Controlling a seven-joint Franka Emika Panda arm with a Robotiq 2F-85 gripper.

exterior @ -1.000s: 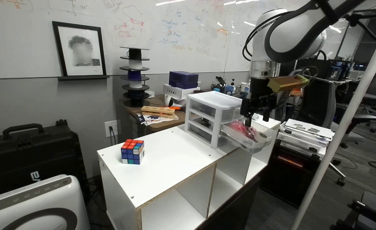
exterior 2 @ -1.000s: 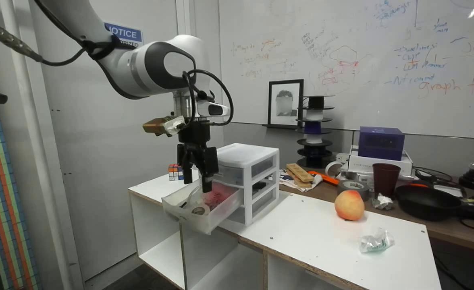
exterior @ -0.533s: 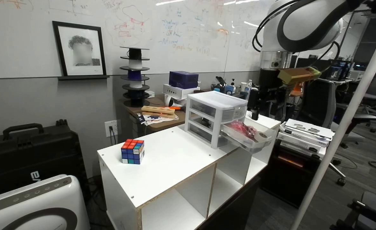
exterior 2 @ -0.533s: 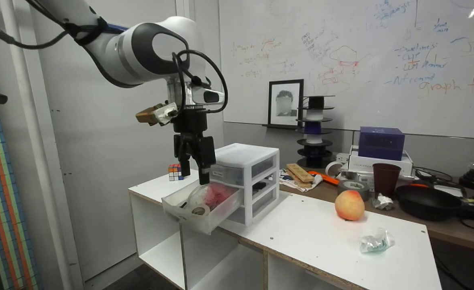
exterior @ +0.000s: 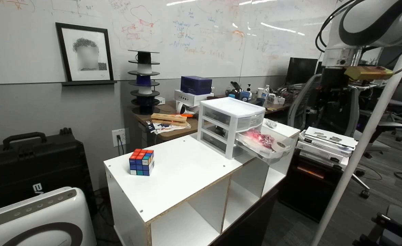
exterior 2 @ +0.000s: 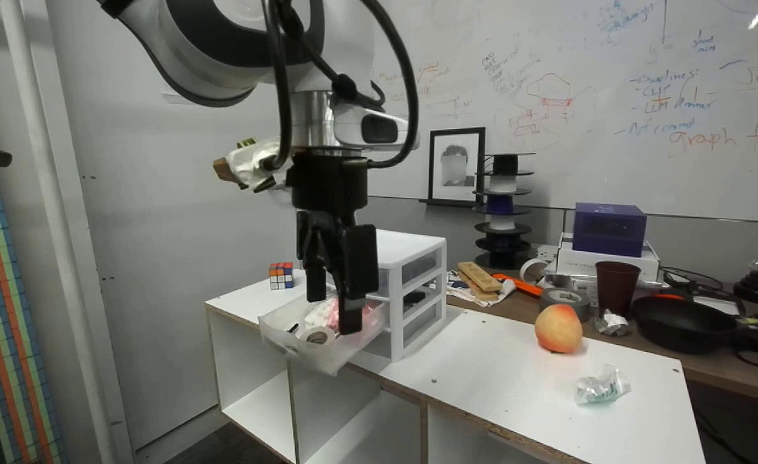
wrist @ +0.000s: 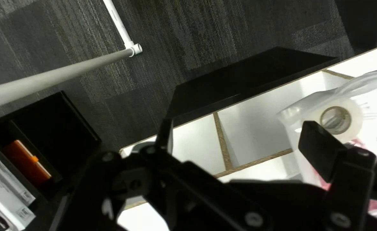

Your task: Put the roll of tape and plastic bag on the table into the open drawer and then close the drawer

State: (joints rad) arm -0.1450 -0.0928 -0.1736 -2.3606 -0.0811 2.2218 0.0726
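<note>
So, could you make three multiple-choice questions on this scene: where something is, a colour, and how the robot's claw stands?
1. The Rubik's Cube is on the:
A) floor
B) white table
C) desk

2. The upper box, stacked on the white box, is:
A) purple
B) green
C) yellow

3. The gripper is:
A) shut, empty
B) shut on the Rubik's Cube
C) open

1 B: both exterior views show it there.
2 A: its sides look purple.
3 C: in the wrist view its jaws stand wide apart, gripping nothing.
</note>
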